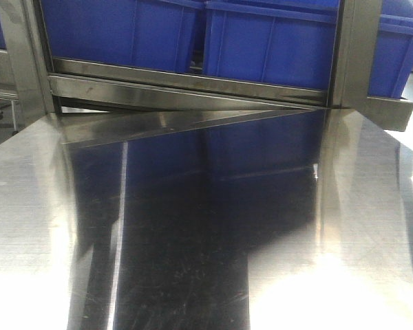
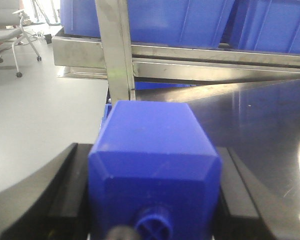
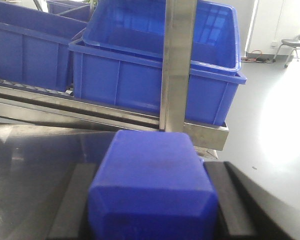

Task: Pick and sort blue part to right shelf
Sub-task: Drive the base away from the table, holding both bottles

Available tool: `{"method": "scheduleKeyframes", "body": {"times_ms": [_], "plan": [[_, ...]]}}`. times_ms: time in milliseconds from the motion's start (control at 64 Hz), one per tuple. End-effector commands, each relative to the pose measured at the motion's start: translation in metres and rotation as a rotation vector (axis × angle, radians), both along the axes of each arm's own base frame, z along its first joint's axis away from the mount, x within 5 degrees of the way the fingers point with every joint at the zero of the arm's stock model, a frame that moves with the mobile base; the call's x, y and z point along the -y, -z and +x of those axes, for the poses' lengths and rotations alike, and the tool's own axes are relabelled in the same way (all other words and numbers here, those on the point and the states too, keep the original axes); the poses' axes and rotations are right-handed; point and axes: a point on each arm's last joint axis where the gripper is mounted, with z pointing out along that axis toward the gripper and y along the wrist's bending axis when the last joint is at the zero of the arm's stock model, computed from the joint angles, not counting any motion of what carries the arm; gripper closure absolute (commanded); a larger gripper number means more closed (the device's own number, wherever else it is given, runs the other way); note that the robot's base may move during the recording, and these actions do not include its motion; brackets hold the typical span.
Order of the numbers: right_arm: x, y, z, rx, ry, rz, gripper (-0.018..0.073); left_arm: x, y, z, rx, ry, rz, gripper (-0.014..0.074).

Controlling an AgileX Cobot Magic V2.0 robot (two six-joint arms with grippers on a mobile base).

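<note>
The right gripper (image 3: 151,166) is clenched on the blue part (image 3: 152,200), with its black fingers (image 3: 70,200) pressed against both flanks of the block. In the right wrist view only the part's flat far end, its top face and the sloped shoulders show. The near end is cut off by the lower edge of the frame (so the cap cannot be checked here). The part is held above the steel worktop (image 3: 25,165), near the front rail of the right shelf (image 3: 115,116). It lines up with a steel upright (image 3: 177,65), which hides a strip of the blue bin (image 3: 140,75) behind it. Under the farther bin on the left there is a roller track (image 3: 40,89), too small to read clearly.

The left gripper (image 2: 149,149) grasps a second blue block (image 2: 155,170), its fingers tight on either side. A small round knob (image 2: 152,222) sits at the block's near end. The knob is partly covered by a dark blurred shape at the bottom edge that cannot be made out. Beyond the block stand another upright and the shelf rail. An office chair (image 2: 5,30), cropped by the frame, stands on the grey floor (image 2: 40,110).

The front view takes in only the worktop and the lowest part of the shelf. The bins are cut off at the top, and their blue shows as a smeared reflection in the polished steel.
</note>
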Motion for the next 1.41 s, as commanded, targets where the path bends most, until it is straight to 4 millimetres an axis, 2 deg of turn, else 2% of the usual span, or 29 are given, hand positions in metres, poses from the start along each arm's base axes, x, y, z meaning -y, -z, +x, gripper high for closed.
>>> {"method": "scheduleKeyframes", "body": {"times_ms": [0, 1390], "plan": [[-0.0001, -0.0172, -0.0012, 0.112, 0.000, -0.011, 0.0157, -0.0011, -0.0170, 0.0004, 0.109, -0.014, -0.013, 0.0191], [-0.0001, -0.0172, -0.0012, 0.112, 0.000, -0.011, 0.0157, -0.0011, -0.0170, 0.0004, 0.109, -0.014, -0.013, 0.0191]]}}
